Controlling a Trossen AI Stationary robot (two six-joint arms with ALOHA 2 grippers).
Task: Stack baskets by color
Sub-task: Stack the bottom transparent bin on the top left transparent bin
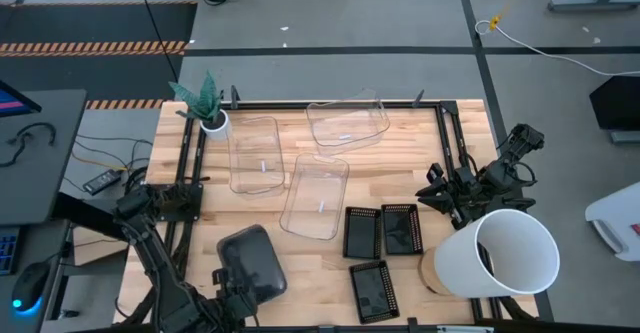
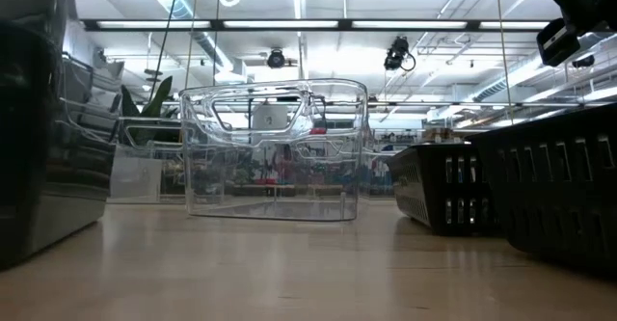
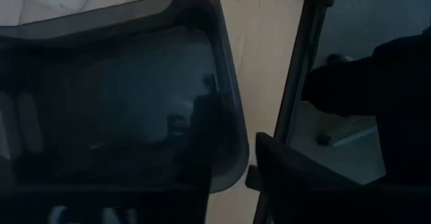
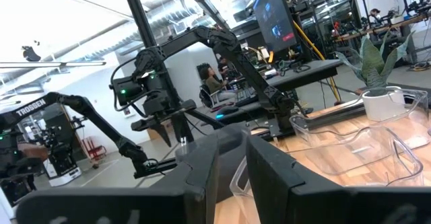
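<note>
A smoky grey basket (image 1: 250, 261) rests on its bottom on the table near the front left, and looms dark at the left of the low view (image 2: 39, 119). My left gripper (image 1: 233, 291) is open at its near end, one finger inside the wall and one outside (image 3: 232, 130). Three clear baskets (image 1: 256, 155) (image 1: 347, 121) (image 1: 315, 195) lie on the table's far half. Three black mesh baskets (image 1: 363, 231) (image 1: 402, 228) (image 1: 370, 288) lie at the front right. My right gripper (image 4: 232, 177) is held up at the right edge, open by a narrow gap, with nothing in it. My left gripper comes steeply from above at the grey basket's near end wall (image 3: 237, 158). One finger (image 3: 202, 150) stands inside the basket and the other (image 3: 289, 177) outside. I cannot tell whether either finger touches the wall. The basket sits flat on the table.
A big white bucket (image 1: 505, 253) stands upright at the front right corner. A small white plant pot (image 1: 213, 123) stands at the far left corner. A black frame rail (image 1: 190, 163) runs along the table's sides. Bare wood shows between the grey basket and the mesh baskets.
</note>
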